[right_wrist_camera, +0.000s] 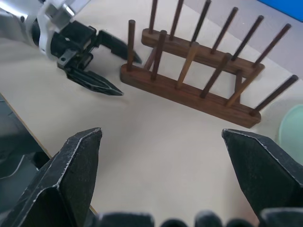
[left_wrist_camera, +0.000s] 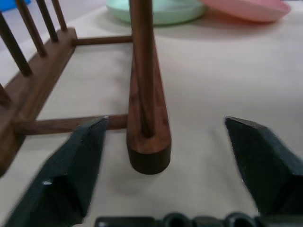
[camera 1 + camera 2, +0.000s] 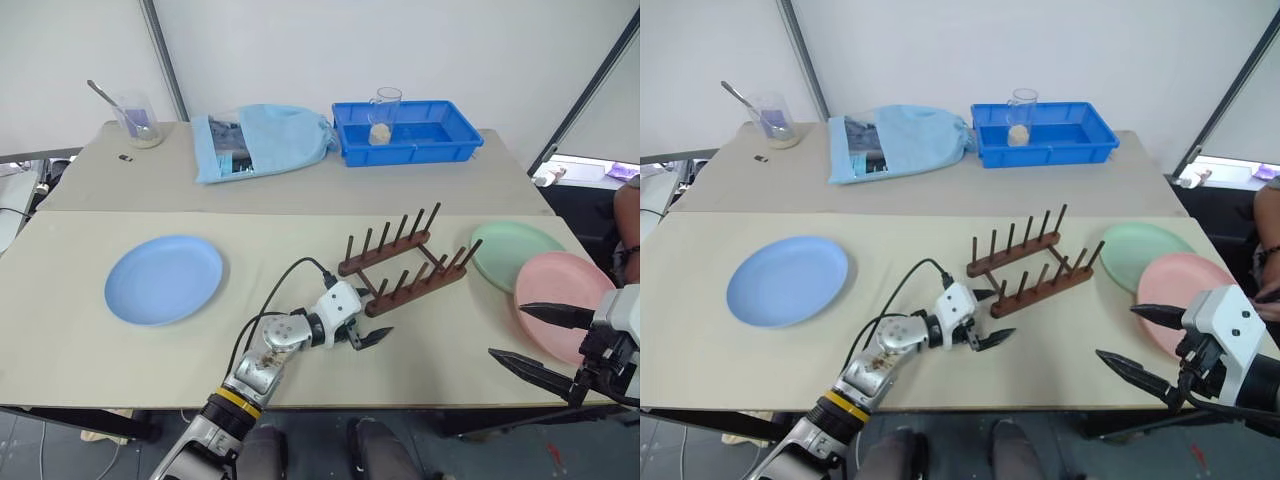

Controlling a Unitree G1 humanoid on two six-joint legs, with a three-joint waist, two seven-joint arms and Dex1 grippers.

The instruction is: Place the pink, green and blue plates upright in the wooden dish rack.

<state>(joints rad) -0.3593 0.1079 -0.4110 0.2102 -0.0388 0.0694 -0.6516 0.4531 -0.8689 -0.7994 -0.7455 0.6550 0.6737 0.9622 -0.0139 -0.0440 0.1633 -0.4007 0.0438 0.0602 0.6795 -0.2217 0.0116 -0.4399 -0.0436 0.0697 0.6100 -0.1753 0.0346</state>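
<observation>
Straddling the near end of the wooden dish rack (image 3: 402,262), the left claw (image 3: 367,334) has its fingers spread around one rail without gripping; the right claw (image 3: 535,340) gapes wide above the pink plate (image 3: 562,303). The green plate (image 3: 515,254) lies partly under the pink one, and the blue plate (image 3: 164,279) lies flat, well apart on the tabletop (image 3: 80,240). These plates look stiff, smooth and probably light, best pinched at the rim. Behind, a blue tray (image 3: 406,131) holds a glass cup (image 3: 384,115).

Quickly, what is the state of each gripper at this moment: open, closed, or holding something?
Left gripper: open, holding nothing, its fingers on either side of the near rail end of the wooden dish rack.
Right gripper: open, holding nothing.
</observation>
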